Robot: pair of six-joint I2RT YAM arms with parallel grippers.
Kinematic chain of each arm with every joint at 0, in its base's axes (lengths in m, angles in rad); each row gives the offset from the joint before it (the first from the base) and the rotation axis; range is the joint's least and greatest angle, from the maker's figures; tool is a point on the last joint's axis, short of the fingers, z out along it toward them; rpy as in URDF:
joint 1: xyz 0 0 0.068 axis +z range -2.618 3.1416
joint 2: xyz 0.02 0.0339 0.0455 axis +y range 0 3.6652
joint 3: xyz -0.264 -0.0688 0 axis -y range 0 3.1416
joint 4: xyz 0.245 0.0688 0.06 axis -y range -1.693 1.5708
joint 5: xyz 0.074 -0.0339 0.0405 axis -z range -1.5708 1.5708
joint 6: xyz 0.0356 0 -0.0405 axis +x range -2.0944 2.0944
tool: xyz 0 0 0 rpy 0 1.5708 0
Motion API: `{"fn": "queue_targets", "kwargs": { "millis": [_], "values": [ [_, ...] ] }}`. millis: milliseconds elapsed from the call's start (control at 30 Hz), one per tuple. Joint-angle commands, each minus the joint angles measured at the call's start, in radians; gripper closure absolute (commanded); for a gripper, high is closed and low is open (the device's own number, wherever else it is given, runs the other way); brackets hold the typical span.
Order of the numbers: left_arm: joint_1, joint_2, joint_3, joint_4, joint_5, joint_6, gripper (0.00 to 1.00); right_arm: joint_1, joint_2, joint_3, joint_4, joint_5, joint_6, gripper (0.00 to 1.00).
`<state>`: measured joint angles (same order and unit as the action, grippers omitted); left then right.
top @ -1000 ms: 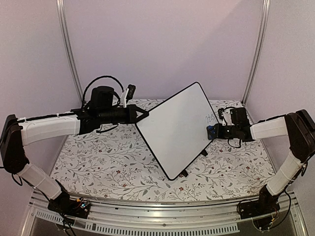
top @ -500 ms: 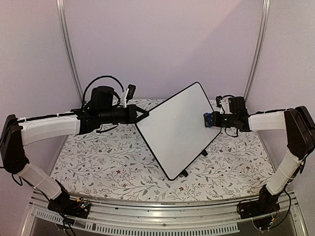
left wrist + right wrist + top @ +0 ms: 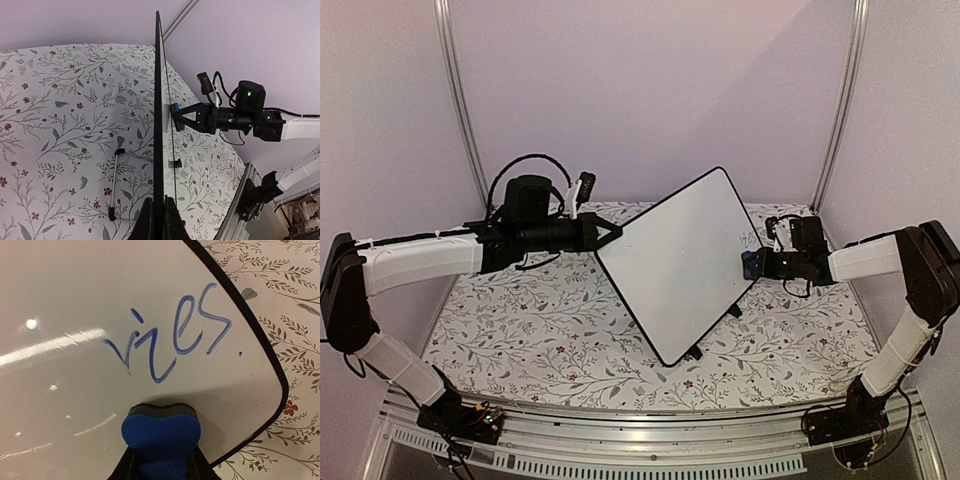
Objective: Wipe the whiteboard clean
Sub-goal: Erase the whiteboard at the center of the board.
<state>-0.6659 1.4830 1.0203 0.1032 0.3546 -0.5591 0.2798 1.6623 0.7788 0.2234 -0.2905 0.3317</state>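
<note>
The whiteboard (image 3: pixel 680 260) stands tilted up in the middle of the table, white with a thin black rim. My left gripper (image 3: pixel 610 235) is shut on its left rim; in the left wrist view the board shows edge-on (image 3: pixel 158 100) between my fingers (image 3: pixel 159 220). My right gripper (image 3: pixel 752 264) is shut on a small blue eraser (image 3: pixel 161 432) whose dark felt face presses on the board (image 3: pixel 75 300) just below blue cursive writing (image 3: pixel 172 335) near the board's right corner. The eraser also shows in the left wrist view (image 3: pixel 176 110).
The table has a floral cloth (image 3: pixel 520 330). A wire stand (image 3: pixel 116 185) lies on the cloth beside the board's lower edge. Metal frame posts (image 3: pixel 460 100) rise at the back corners.
My right gripper with the eraser rose toward the board's upper right half a second ago, then came back down to just below the writing. The left arm and board stayed still.
</note>
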Motion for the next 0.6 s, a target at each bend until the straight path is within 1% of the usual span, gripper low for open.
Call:
{"fn": "queue_targets", "kwargs": {
  "millis": [0, 133, 267, 567],
  "values": [
    [-0.035, -0.013, 0.003, 0.007, 0.080, 0.073, 1.00, -0.011, 0.027, 0.105, -0.022, -0.017, 0.007, 0.85],
    [-0.036, -0.015, 0.003, 0.007, 0.080, 0.075, 1.00, -0.019, 0.046, 0.172, -0.047, -0.021, 0.004, 0.85],
    [-0.036, -0.016, 0.003, 0.007, 0.081, 0.075, 1.00, -0.019, 0.050, 0.171, -0.052, -0.029, 0.006, 0.84],
    [-0.035, -0.016, 0.003, 0.009, 0.082, 0.074, 1.00, -0.019, -0.017, -0.026, -0.001, -0.008, 0.006, 0.85]
  ]
}}
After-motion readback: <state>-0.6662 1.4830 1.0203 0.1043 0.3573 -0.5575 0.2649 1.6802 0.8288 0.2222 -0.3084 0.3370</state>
